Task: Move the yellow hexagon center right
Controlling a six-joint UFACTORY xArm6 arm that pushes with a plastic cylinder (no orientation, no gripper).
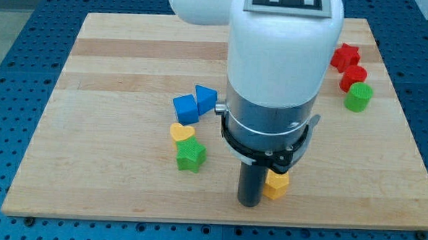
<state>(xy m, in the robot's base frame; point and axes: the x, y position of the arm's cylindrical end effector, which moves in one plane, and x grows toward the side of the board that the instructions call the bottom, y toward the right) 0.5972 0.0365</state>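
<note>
The yellow hexagon (277, 185) lies near the view's bottom, just right of centre, partly hidden behind my rod. My tip (249, 203) rests on the board at the hexagon's left side, touching or almost touching it. The arm's white body fills the view's top centre and hides the board behind it.
A yellow heart (182, 132) and a green star (191, 156) lie left of the tip. Two blue blocks (185, 108) (205, 98) sit above them. At the view's right are a red star (345, 57), a red block (353, 76) and a green block (358, 97). The wooden board (90, 129) ends just below the tip.
</note>
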